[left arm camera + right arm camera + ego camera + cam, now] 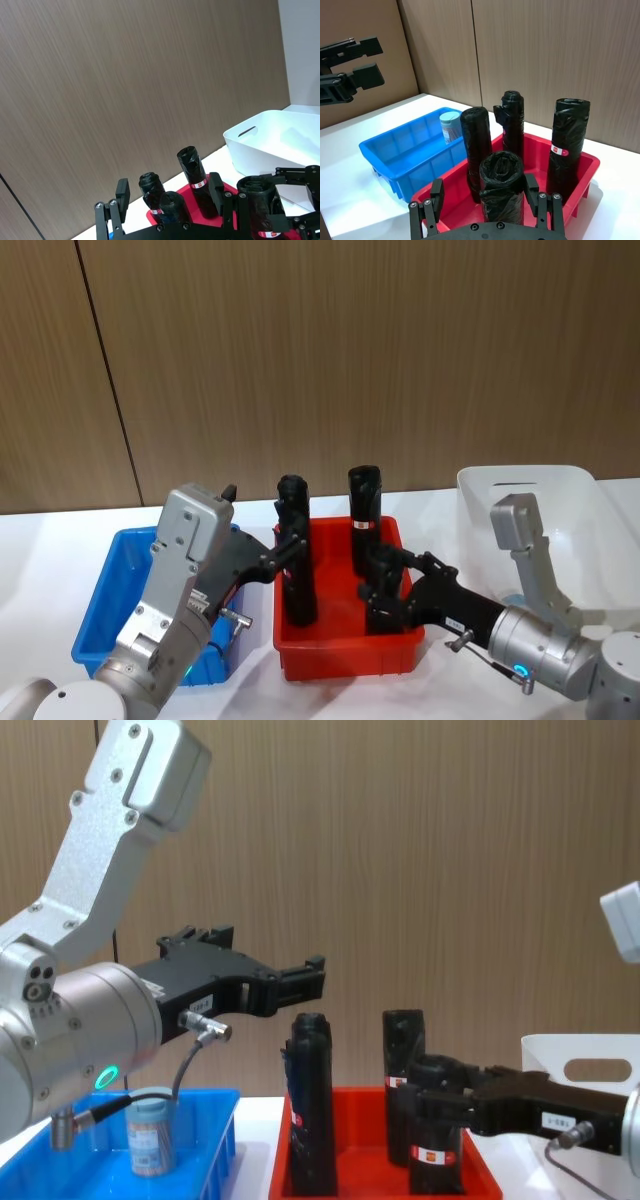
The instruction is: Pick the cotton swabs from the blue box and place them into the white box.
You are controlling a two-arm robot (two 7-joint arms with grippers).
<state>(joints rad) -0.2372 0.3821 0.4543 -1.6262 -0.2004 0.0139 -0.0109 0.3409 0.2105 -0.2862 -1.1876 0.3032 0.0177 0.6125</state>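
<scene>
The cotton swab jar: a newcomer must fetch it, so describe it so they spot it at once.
Find the blue box, left of the red tray. Standing in it is the cotton swab jar: short, clear, with a pale lid, unlike the tall black rolls in the tray.

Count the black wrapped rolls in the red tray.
4, all standing in the red plastic tray: one black wrapped roll nearest the blue box, one at the back, one with a red label, one between the right gripper's jaws.
</scene>
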